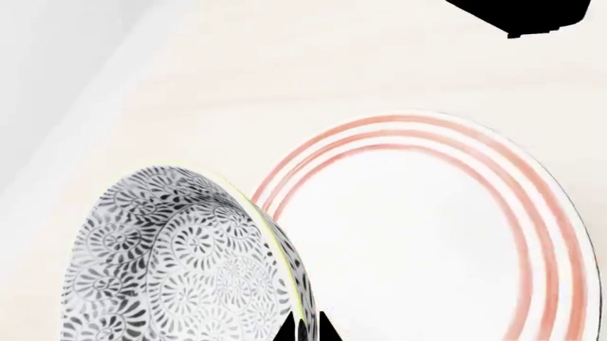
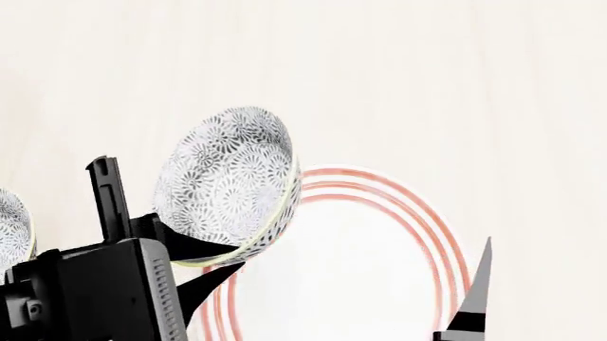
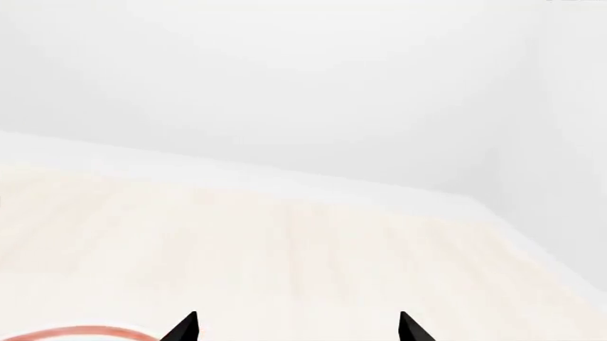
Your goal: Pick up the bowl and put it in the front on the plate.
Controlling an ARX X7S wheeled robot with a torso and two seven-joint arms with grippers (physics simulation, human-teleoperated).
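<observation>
My left end effector [image 2: 223, 257] is clamped on the rim of the bowl [image 2: 227, 181], one finger inside and one outside. The bowl is off the worktop [image 2: 427, 85], tilted steeply on its side with the opening facing left, over the left edge of the plate [image 2: 379, 263]. My right end effector [image 3: 298, 328] is spread wide and holds nothing; it sits at the plate's near right side.

Handling judgement: the bowl looks like glazed ceramic, rigid, moderately heavy for its size, smooth and liable to slip or pivot in a two-finger pinch. It would chip or crack if dropped onto the plate. The rim is the only practical hold, and the present grip takes it there. The tilt suggests it is already swinging about the pinch point, so it needs levelling before I set it down.

Markings: no brand, label or writing is legible on either piece. A second patterned bowl [image 2: 11, 231] shows at far left.
</observation>
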